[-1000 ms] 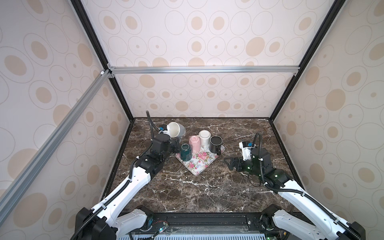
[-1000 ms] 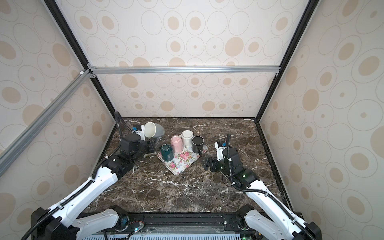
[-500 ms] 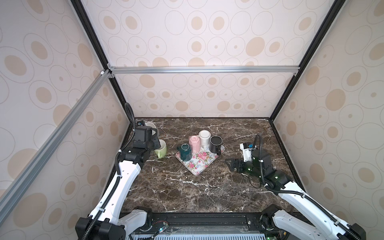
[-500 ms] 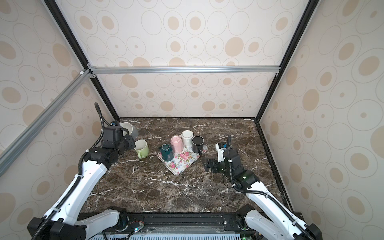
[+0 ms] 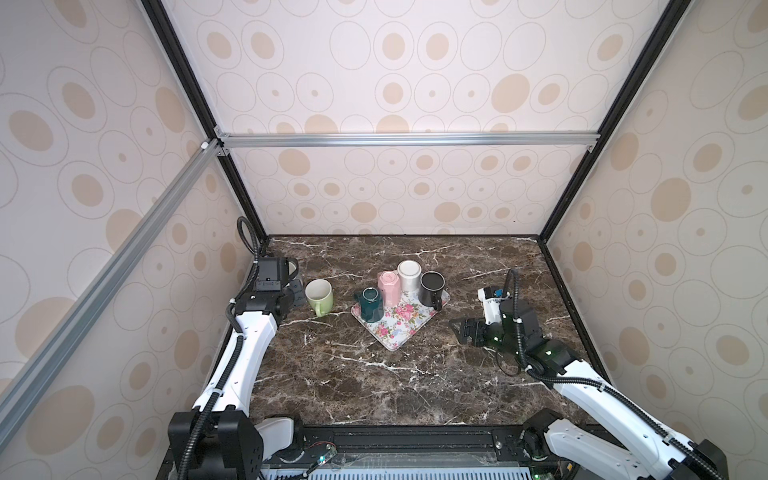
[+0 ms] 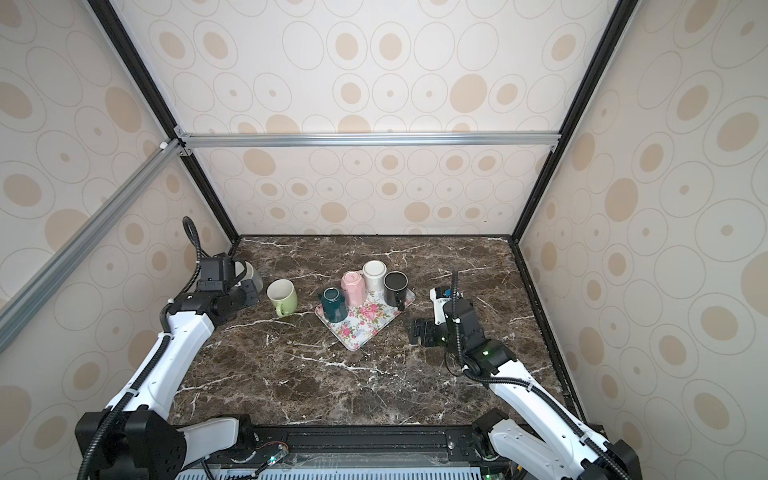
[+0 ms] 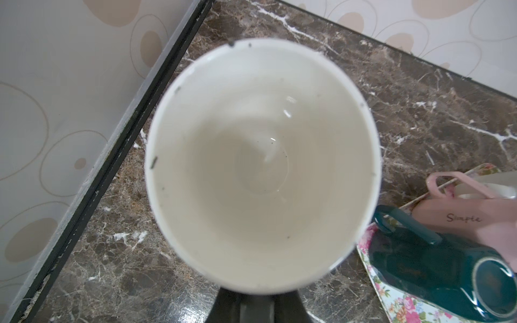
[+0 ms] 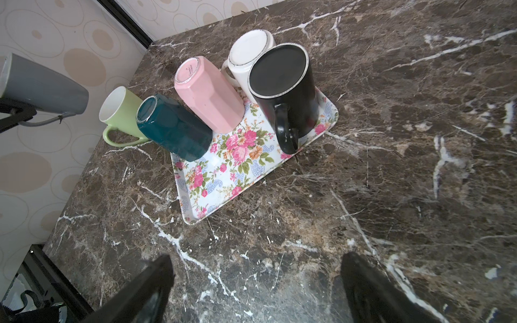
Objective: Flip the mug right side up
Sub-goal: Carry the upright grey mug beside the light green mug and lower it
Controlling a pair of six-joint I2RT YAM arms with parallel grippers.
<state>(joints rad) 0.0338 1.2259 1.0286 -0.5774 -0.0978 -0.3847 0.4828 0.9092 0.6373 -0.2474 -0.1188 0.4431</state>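
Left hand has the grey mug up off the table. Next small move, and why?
Probably lower the grey ceramic mug onto the bare marble tabletop beside the upright light-green mug. The left hand holds it aloft with its mouth roughly upward, so only setting it down remains.

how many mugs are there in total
6. Teal mug, pink mug, white mug and black mug stand upside down on the tray; a green mug stands upright on the table beside it; a grey mug is in the left end effector. None looks hidden.
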